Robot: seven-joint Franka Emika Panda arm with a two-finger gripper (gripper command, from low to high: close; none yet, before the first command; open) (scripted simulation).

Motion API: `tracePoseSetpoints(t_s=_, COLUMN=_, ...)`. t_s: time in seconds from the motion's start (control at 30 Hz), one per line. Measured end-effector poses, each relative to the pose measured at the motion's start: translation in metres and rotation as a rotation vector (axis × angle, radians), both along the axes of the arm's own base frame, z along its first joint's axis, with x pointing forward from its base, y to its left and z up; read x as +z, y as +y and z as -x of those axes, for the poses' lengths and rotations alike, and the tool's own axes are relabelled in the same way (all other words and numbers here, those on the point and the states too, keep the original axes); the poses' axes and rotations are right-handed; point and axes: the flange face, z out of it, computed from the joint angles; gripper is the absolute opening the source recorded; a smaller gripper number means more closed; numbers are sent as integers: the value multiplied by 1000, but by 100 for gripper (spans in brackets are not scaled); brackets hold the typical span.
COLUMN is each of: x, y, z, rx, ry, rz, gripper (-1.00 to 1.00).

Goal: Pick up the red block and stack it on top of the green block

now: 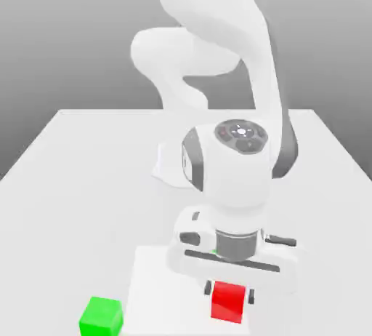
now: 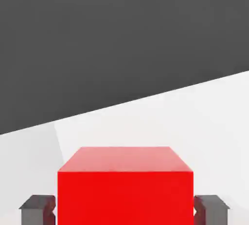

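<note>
The gripper (image 1: 229, 292) was clamped on the red block (image 1: 228, 302). Relative to that block, the green block (image 1: 101, 317) lay well apart, toward the exterior view's left.

No text, label, brand, number or sign can be read in either view.

On the pale table (image 1: 73, 218) — a green block (image 1: 101, 316).

Simulated lab, bare white table (image 1: 65, 218)
</note>
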Motion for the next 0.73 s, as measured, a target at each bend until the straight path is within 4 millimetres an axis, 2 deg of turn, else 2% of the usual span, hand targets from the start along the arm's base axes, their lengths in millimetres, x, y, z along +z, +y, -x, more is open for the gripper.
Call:
tracePoseSetpoints(t_s=0.07, x=-6, y=0, z=0, rx=0, ry=0, rz=0, gripper=-100)
tracePoseSetpoints(t_s=0.1, x=-2, y=0, z=0, rx=0, ry=0, rz=0, gripper=-100)
tracePoseSetpoints(t_s=0.27, x=50, y=-2, z=0, rx=-4, ry=1, rz=0, gripper=-100)
tracePoseSetpoints(t_s=0.3, x=58, y=-19, z=-7, rx=-43, ry=1, rz=1, gripper=-100)
tracePoseSetpoints(t_s=0.37, x=69, y=-67, z=-21, rx=-154, ry=1, rz=2, gripper=-100)
tracePoseSetpoints(t_s=0.47, x=84, y=-141, z=-31, rx=-311, ry=1, rz=1, gripper=-100)
tracePoseSetpoints(t_s=0.53, x=75, y=-184, z=-34, rx=-402, ry=1, rz=-1, gripper=-100)
tracePoseSetpoints(t_s=0.6, x=51, y=-198, z=-34, rx=-432, ry=1, rz=-1, gripper=-100)
tracePoseSetpoints(t_s=0.63, x=38, y=-201, z=-34, rx=-436, ry=1, rz=-1, gripper=100)
tracePoseSetpoints(t_s=0.73, x=38, y=-201, z=-34, rx=-436, ry=1, rz=-1, gripper=100)
